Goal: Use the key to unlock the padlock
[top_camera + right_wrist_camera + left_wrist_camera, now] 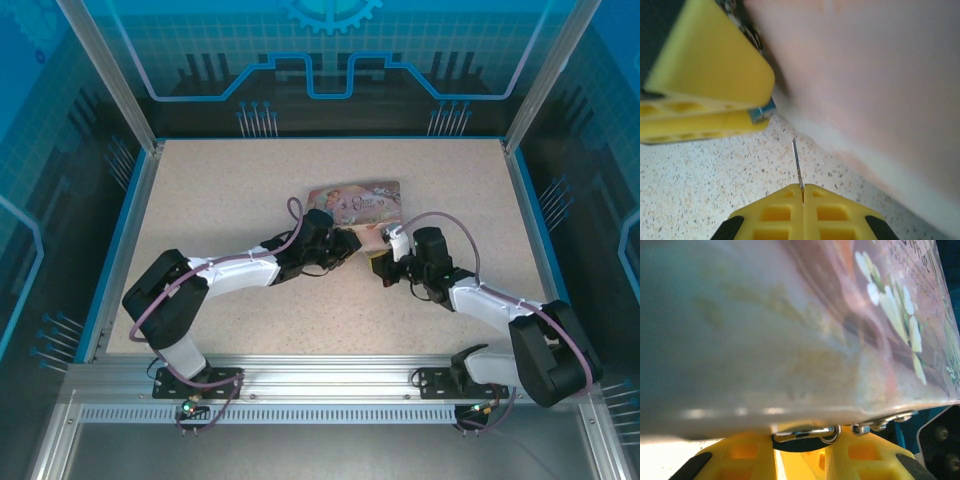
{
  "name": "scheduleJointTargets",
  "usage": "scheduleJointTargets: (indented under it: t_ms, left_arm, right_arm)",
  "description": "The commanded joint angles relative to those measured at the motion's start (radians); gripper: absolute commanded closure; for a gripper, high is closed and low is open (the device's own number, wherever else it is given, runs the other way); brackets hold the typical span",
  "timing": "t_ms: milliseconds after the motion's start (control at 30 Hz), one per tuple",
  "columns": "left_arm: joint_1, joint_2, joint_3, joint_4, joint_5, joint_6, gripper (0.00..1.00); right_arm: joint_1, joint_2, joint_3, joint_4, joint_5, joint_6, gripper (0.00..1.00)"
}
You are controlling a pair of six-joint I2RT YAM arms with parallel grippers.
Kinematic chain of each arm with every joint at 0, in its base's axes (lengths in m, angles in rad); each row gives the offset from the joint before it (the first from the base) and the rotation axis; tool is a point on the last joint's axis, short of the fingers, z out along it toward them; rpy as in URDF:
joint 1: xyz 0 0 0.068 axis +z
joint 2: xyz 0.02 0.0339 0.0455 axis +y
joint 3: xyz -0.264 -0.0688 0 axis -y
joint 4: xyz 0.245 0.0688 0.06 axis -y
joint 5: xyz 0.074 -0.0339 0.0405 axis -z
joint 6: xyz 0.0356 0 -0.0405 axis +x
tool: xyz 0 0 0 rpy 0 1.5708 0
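Observation:
My left gripper (pixel 805 446) is shut on the padlock (pixel 812 434); the padlock's metal shackle lies across the gap between the yellow fingers, right under the edge of the pink tin (pixel 790 315). From the right wrist, a corner of the padlock's blue body (pixel 763 112) pokes out between the left fingers (pixel 705 75). My right gripper (pixel 802 192) is shut on the key (pixel 797 160). The thin blade points up toward the padlock, and its tip stops a short gap below the blue body. From above, both grippers (pixel 350 243) (pixel 386 268) meet just in front of the tin (pixel 355 200).
The pink illustrated tin stands on the speckled table (pixel 230 200), close behind both grippers. Small metal rings (pixel 880 422) hang at its edge beside the padlock. Blue walls and an aluminium frame (pixel 300 378) ring the table.

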Motion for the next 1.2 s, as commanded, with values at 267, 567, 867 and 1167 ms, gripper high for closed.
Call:
scheduleJointTargets:
  t_ms: [267, 567, 867, 1167]
  left_arm:
    - [0.007, -0.01, 0.026, 0.039, 0.024, -0.013, 0.98]
    - [0.007, -0.012, 0.027, 0.037, 0.027, -0.011, 0.97]
    - [0.007, -0.009, 0.023, 0.042, 0.03, -0.014, 0.97]
    - [0.006, -0.008, 0.021, 0.045, 0.033, -0.015, 0.97]
  right_arm:
    - [-0.003, -0.026, -0.005, 0.059, -0.064, -0.007, 1.0]
    - [0.006, -0.011, 0.027, 0.063, -0.077, -0.016, 1.0]
    - [0.012, -0.004, 0.033, 0.085, -0.08, -0.013, 1.0]
    - [0.022, 0.031, 0.057, 0.071, -0.071, -0.023, 1.0]
